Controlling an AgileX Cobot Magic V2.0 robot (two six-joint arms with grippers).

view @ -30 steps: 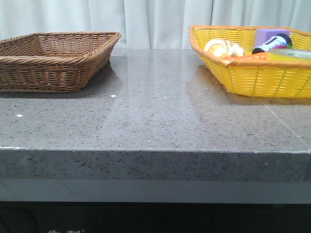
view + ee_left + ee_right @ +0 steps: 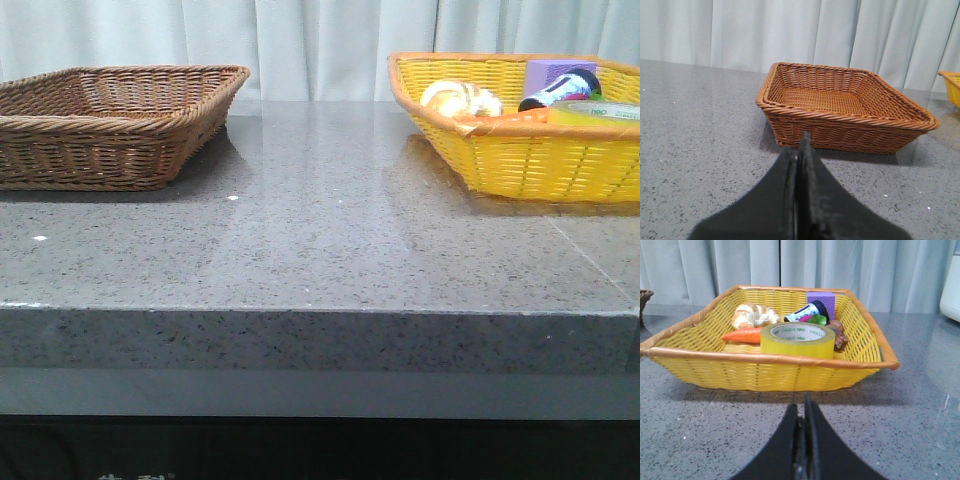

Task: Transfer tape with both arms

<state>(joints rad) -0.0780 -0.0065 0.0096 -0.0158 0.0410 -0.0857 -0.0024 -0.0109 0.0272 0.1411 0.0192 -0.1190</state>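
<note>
The yellow-green tape roll (image 2: 797,340) lies flat in the yellow basket (image 2: 765,371), near its front wall; in the front view only its top edge (image 2: 595,112) shows above the basket rim (image 2: 530,160). My right gripper (image 2: 802,407) is shut and empty, low over the grey table a short way in front of that basket. My left gripper (image 2: 799,145) is shut and empty, in front of the brown wicker basket (image 2: 845,107). Neither arm shows in the front view.
The yellow basket also holds a bread roll (image 2: 755,316), a carrot (image 2: 742,335), a purple box (image 2: 821,298) and a dark bottle (image 2: 807,314). The brown basket (image 2: 110,125) stands at the table's left. Curtains hang behind. A white object (image 2: 951,282) stands far right.
</note>
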